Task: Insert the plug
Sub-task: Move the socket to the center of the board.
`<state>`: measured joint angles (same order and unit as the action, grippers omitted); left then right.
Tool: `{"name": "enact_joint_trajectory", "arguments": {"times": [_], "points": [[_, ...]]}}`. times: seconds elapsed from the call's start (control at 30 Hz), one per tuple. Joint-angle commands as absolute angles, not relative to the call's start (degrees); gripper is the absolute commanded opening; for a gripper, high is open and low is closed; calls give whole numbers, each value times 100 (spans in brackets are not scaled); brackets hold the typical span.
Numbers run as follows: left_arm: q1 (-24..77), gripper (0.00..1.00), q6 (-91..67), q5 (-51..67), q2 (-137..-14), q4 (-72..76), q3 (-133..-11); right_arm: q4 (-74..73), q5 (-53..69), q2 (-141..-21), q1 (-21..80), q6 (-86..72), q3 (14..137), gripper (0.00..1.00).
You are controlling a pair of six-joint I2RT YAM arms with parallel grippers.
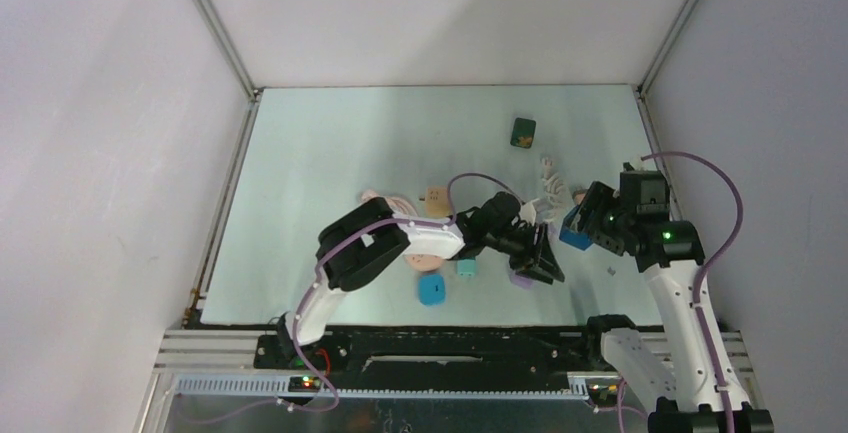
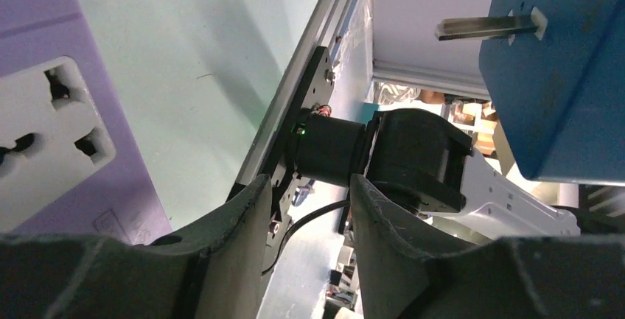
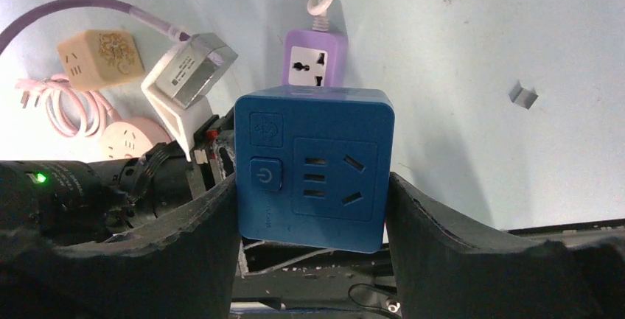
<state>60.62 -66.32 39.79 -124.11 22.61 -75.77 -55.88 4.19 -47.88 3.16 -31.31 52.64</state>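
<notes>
Blue plug cube point(image 1: 574, 234) right of centre in the top view, held above the table point(image 1: 330, 153), clamped in the right gripper point(image 1: 580, 227). Just beside it, the left gripper point(image 1: 545, 258) low by the purple socket block point(image 1: 519, 279); cannot tell from here whether touching it.

From the left wrist: fingers point(image 2: 228, 223) apart, only background in the gap, purple block outside one finger and not between them. Two flat prongs point(image 2: 483, 28) of the cube at top right, level across the picture, pointing toward the socket side and apart from its holes.

From the right wrist: fingers point(image 3: 206, 223) pressed on both flanks of the cube, outlet face and button toward the camera, prongs hidden on the far face and so aimed away from the wrist at the purple block beyond. No real long axis in a cube; prong line along the gripper's reach.

Probably the approach-and-align step, insertion not yet begun. Next calls for squaring the prongs to the purple face, matching the slots, then a straight push, likely with the block steadied
</notes>
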Motion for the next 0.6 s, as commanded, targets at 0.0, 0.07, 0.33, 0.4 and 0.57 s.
{"name": "enact_joint_trajectory", "arguments": {"times": [0.0,0.07,0.33,0.4,0.57], "points": [[5834,48,-6390,4044,-11945,2366,-7579,-5630,313,-4634,290,-3163,5344,0],[5682,49,-5476,3721,-11435,1325,-7405,-5660,313,-4623,309,-3245,5339,0],[5285,54,-3599,2794,-10415,-578,-7072,-4967,286,-5185,-79,-3344,4570,0],[5185,55,-3473,2728,-10312,-727,-6997,-4769,238,-5437,-256,-3369,4425,0],[5010,55,-3319,2598,-10193,-968,-6922,-4222,93,-6175,-196,-3194,4268,0]]}}
